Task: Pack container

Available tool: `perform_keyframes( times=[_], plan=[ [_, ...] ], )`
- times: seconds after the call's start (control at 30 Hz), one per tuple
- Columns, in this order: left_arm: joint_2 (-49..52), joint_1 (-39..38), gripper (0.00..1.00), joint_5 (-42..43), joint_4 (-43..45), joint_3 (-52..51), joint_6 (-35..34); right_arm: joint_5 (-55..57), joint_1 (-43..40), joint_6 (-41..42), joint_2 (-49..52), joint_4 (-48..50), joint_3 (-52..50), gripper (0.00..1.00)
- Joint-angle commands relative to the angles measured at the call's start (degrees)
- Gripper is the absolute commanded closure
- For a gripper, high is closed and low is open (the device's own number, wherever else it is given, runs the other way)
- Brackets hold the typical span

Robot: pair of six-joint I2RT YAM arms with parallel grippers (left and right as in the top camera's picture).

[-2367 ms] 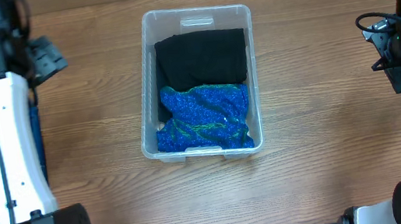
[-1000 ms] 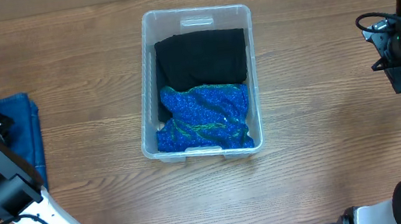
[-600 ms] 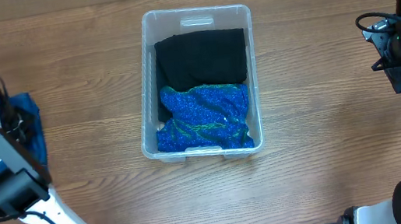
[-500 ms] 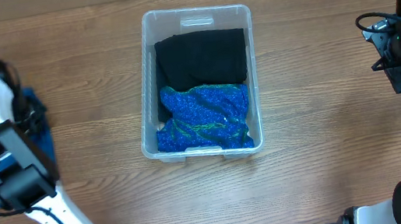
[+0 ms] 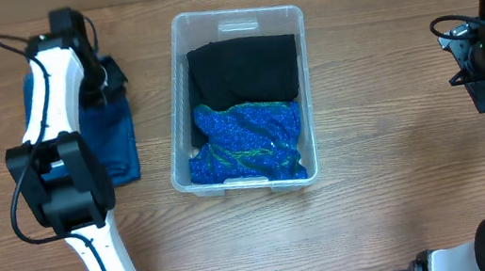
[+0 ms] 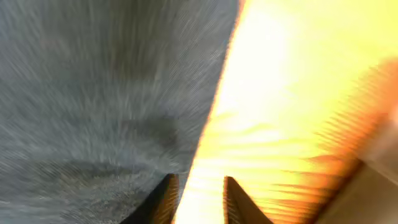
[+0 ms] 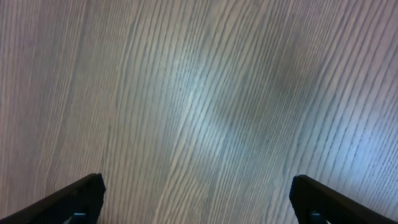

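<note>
Since a second ago, the left tool (image 5: 109, 78) has swept from the table's far-left margin to a position just beside the container's (image 5: 179, 106) left wall, near its far end. A blue cloth (image 5: 115, 144) has travelled with it and now lies flat on the table (image 5: 401, 180), just left of the container and not yet inside it.

The container has not shifted. It sits upright at mid-table. A black cloth (image 5: 243, 69) fills its far half. A patterned cloth (image 5: 249, 144) lies crumpled in its near half, overlapping the black cloth's edge.

Left tool: the wrist view is motion-blurred. It shows the two fingertips slightly parted, with bright table between them and nothing caught in the gap. The blue cloth's edge runs just outside one fingertip. Judgement: the cloth has been let go or is being let go beside the container, so the transfer has stopped one step short. A fresh grasp and a lift over the left wall are probably required.

Right tool (image 5: 478, 88): unchanged, well to the right of the container. Its jaws stand wide apart and empty over bare table.

Risk: a flat cloth is hard to pinch off a table, and its trailing edge may drape over the rim.
</note>
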Motion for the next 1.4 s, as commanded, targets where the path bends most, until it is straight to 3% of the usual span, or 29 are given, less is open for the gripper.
perform_keyframes(
  times=[0.0,0.03,0.13,0.17,0.2,0.23,0.3,0.4,0.7,0.9,1.07,1.37],
  plan=[
    [-6.01,1.64,0.05,1.7,-0.59,6.78,7.61,0.15,-0.11,0.28,-0.15,0.13,0.07,0.0],
    [-6.88,2.78,0.0,1.73,-0.98,7.34,11.47,0.15,-0.11,0.28,-0.15,0.13,0.07,0.0],
    [-6.91,6.19,0.0,1.73,-4.2,7.21,20.41,0.15,-0.11,0.28,-0.15,0.13,0.07,0.0],
    [-6.75,7.65,0.08,3.85,-6.21,6.97,24.9,0.13,-0.11,0.26,-0.15,0.13,0.07,0.0],
    [-6.73,10.54,0.06,14.38,-8.52,5.92,36.7,0.15,-0.11,0.28,-0.15,0.13,0.07,0.0],
    [-6.73,12.74,0.0,20.72,-9.01,5.68,39.41,0.13,-0.11,0.28,-0.15,0.13,0.07,0.0],
    [-6.73,17.22,0.0,25.81,-6.49,4.35,39.21,0.15,-0.11,0.26,-0.15,0.13,0.07,0.0],
    [-6.73,23.69,0.0,25.79,-3.17,1.07,32.74,0.15,-0.11,0.28,-0.15,0.13,0.07,0.0],
    [-6.73,31.28,0.0,35.17,5.79,-13.92,33.29,0.15,-0.11,0.28,-0.15,0.13,0.09,0.0],
    [-6.73,32.57,0.0,34.18,7.89,-15.89,33.05,0.15,-0.11,0.26,-0.15,0.13,0.07,0.0],
    [-6.71,34.01,0.0,26.21,7.15,-16.02,33.35,0.13,-0.11,0.28,-0.15,0.13,0.07,0.0],
    [-2.29,34.1,0.0,23.21,7.17,-16.02,33.29,0.13,-0.11,0.28,-0.15,0.13,0.07,0.0]
  ],
)
